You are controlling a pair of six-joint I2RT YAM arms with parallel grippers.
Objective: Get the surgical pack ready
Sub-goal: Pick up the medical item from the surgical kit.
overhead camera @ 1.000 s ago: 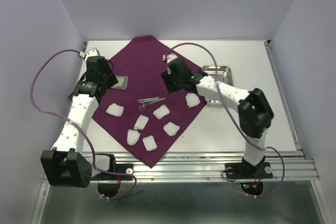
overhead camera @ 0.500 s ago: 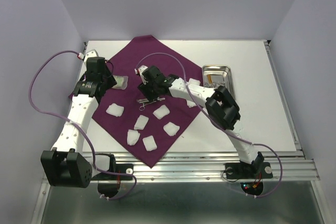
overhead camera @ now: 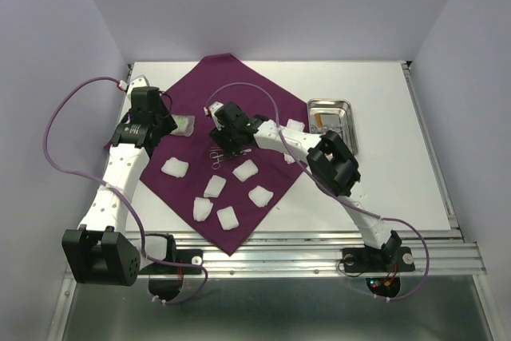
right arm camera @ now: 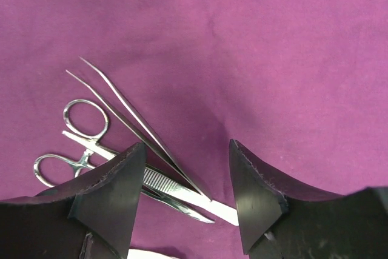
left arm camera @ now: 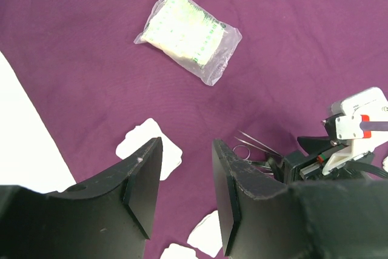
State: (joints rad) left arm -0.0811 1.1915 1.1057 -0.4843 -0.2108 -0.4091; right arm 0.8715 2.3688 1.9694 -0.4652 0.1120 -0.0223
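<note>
The surgical pack [overhead camera: 239,89] is a large deep-purple cloth spread as a diamond on the white table. On it lie thin tweezers [right arm camera: 130,113] and ring-handled forceps [right arm camera: 79,150]. My right gripper [right arm camera: 188,201] hovers low over their tips, open, fingers on either side and touching nothing. From above, the right gripper [overhead camera: 227,143] sits mid-cloth and hides part of the instruments [overhead camera: 215,157]. My left gripper [left arm camera: 187,192] hangs open and empty above the cloth's left part [overhead camera: 160,124]. Beside it lies a sealed clear packet [left arm camera: 189,31].
Several white gauze pads [overhead camera: 214,186] are scattered over the cloth's near half, and two lie at its right edge. A small steel tray [overhead camera: 331,104] stands on the table to the right. White walls close in the back and both sides.
My right arm has swung left from beside the steel tray to the middle of the cloth and dropped over the instruments. The left arm has stayed put.
</note>
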